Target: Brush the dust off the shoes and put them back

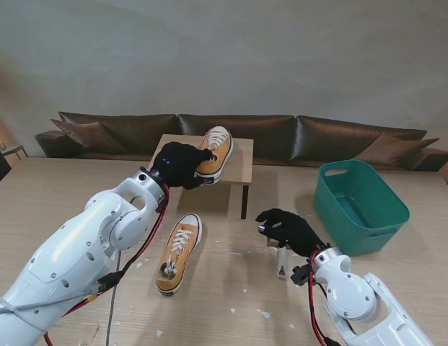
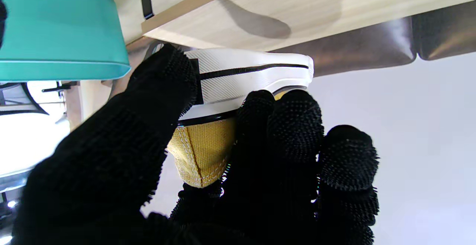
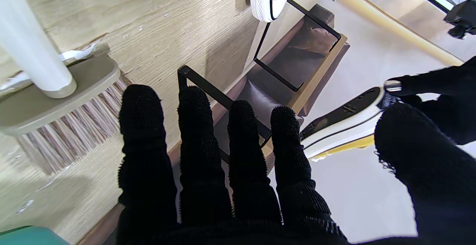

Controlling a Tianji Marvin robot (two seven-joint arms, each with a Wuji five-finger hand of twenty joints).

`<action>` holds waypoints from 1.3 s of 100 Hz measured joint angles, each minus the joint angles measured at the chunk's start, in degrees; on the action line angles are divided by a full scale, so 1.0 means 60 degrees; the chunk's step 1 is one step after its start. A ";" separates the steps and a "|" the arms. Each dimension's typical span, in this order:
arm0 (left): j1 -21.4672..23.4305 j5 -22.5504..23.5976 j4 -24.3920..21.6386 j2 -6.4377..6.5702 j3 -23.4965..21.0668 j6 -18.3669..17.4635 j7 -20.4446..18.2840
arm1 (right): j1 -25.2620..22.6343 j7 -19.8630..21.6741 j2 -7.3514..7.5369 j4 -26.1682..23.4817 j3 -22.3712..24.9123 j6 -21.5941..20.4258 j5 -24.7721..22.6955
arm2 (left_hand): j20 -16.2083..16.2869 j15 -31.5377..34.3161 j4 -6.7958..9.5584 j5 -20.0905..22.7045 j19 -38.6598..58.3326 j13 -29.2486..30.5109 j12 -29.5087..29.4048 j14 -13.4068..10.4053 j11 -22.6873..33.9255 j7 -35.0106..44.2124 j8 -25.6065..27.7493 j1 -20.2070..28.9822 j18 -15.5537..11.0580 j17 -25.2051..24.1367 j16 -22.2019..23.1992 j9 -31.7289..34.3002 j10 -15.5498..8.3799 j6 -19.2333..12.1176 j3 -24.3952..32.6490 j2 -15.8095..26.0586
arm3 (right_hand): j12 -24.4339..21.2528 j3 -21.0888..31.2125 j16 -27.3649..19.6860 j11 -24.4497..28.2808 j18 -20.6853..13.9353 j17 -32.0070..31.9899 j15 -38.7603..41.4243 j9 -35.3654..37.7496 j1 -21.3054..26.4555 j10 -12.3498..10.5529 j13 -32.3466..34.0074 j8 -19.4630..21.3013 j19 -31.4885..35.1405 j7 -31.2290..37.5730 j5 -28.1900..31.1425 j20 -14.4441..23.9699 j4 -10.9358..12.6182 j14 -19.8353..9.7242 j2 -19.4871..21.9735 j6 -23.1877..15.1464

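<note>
While the left hand (image 1: 182,166) grips the heel of one yellow shoe (image 1: 215,153), that shoe is held over the small wooden stand (image 1: 239,164), toe pointing away from me. From the stand view alone it cannot be told whether the sole rests on the stand top or sits clear of it. The left wrist view shows the thumb (image 2: 163,85) pressed against the white rubber sole and the other fingers (image 2: 293,126) wrapped over the yellow canvas at the heel, so the grasp is closed on the shoe.

The second yellow shoe (image 1: 179,251) lies on the table (image 1: 58,194) nearer to me than the stand, toe pointing away, white laces facing up.

The right hand (image 1: 287,229) hovers over the table to the right of that shoe, holding nothing, its fingers (image 3: 193,144) extended side by side and the thumb set apart. The brush (image 1: 282,261) lies on the table below this hand, bristles pointing away from me and white handle toward me; the right wrist view shows it apart from the fingers.

A teal basket (image 1: 361,205) sits on the table farther right. Small pale scraps (image 1: 264,313) lie scattered on the table surface
</note>
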 measured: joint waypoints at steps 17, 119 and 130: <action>0.0910 0.0136 -0.1178 0.0090 -0.0826 -0.0379 -0.0371 | 0.0000 0.0006 0.0000 0.0000 -0.0011 0.0006 0.0010 | -0.0015 0.0000 0.0000 0.0000 0.0000 0.0000 0.0000 0.0000 0.0000 0.0000 -0.0001 0.0000 0.0000 0.0002 0.0000 0.0000 0.0000 0.0018 0.0000 0.0000 | 0.0000 0.0000 0.0000 0.0000 0.0000 0.0000 0.0001 0.0000 0.0000 0.0002 0.0000 0.0000 0.0000 0.0000 0.0000 -0.0002 0.0000 0.0000 0.0001 0.0001; 0.5700 -0.1514 -0.6093 0.0389 -0.2786 -0.0566 -0.3195 | -0.0003 0.0030 0.0007 0.0002 -0.0035 0.0082 -0.0017 | -0.0120 -0.0133 0.0000 0.0000 -0.0031 0.0014 0.0019 0.0025 0.0019 -0.0003 -0.0008 -0.0005 0.0000 -0.0154 0.0225 0.0008 0.0044 0.0113 -0.0221 0.0009 | 0.0000 0.0000 0.0001 0.0000 0.0000 0.0000 0.0014 0.0103 0.0000 0.0005 0.0000 0.0000 0.0000 -0.0001 0.0002 -0.0002 0.0000 0.0003 0.0002 0.0004; 0.5948 -0.1499 -0.5981 0.0399 -0.2756 -0.0481 -0.3144 | -0.0004 0.0029 0.0007 0.0002 -0.0035 0.0086 -0.0016 | -0.0120 -0.0135 0.0000 0.0000 -0.0037 0.0014 0.0024 0.0025 0.0019 -0.0003 -0.0008 -0.0005 0.0000 -0.0241 0.0229 0.0008 0.0044 0.0113 -0.0237 0.0011 | 0.0000 0.0000 0.0001 0.0000 0.0000 0.0000 0.0014 0.0103 0.0000 0.0006 0.0000 0.0000 0.0000 -0.0001 0.0002 -0.0002 0.0000 0.0003 0.0002 0.0005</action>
